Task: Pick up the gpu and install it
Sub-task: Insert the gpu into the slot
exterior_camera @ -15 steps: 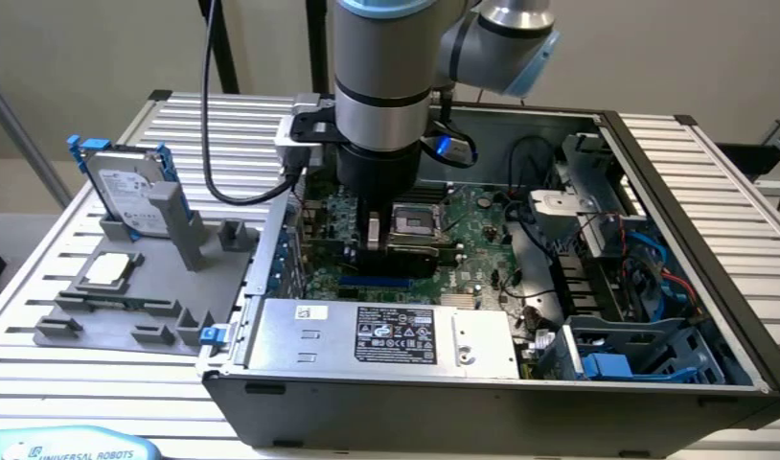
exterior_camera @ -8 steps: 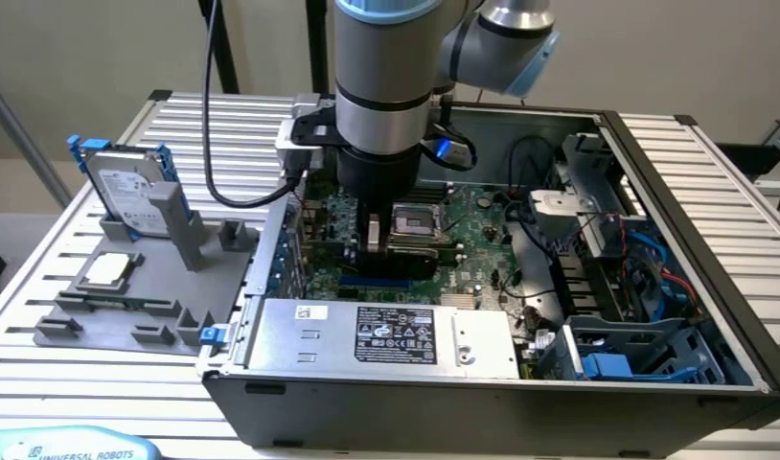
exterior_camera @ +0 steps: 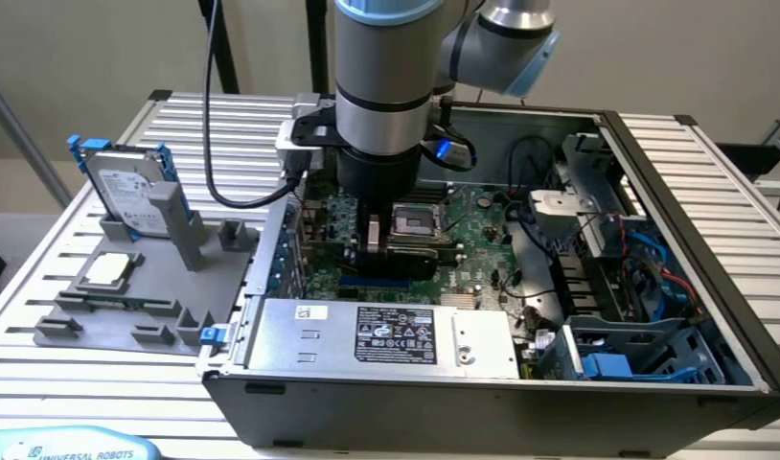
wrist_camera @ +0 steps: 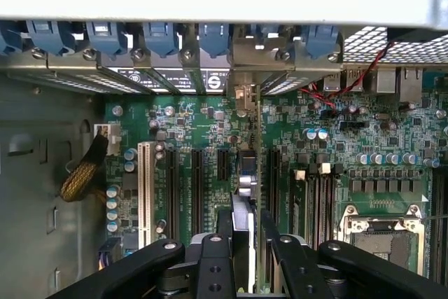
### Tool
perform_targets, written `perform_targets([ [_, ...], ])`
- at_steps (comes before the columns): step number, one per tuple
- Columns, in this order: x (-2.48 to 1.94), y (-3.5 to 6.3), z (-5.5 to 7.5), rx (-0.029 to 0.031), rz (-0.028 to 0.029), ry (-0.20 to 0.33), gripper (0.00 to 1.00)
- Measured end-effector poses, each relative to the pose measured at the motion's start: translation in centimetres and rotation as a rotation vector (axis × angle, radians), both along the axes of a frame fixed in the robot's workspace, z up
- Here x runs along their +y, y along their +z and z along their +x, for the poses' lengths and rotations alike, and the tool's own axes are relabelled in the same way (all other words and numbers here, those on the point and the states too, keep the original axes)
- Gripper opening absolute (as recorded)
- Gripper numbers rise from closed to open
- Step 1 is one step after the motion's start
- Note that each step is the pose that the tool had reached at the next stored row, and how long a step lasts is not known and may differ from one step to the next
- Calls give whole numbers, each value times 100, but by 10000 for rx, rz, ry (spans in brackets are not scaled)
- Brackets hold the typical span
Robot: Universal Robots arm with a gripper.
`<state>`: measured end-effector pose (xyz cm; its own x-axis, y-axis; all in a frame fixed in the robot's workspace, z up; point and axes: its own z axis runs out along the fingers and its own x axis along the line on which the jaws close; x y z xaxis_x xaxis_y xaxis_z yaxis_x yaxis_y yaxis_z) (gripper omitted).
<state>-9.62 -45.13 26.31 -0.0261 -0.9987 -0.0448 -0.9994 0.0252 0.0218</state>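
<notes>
The gripper [wrist_camera: 246, 243] is nearest the wrist camera, its black fingers [wrist_camera: 225, 232] clamped narrowly on the gpu [wrist_camera: 245, 194]. The card stands on edge between them, over the motherboard [wrist_camera: 336, 152] slots, bracket toward the case's rear wall.

light: even, bright overhead | glare: washed-out case edge | focus: slightly soft
</notes>
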Motion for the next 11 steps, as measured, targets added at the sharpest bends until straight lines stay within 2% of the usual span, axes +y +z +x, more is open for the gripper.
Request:
perform_targets([
  [11, 10, -38, -1, 33, -4, -43, 27],
])
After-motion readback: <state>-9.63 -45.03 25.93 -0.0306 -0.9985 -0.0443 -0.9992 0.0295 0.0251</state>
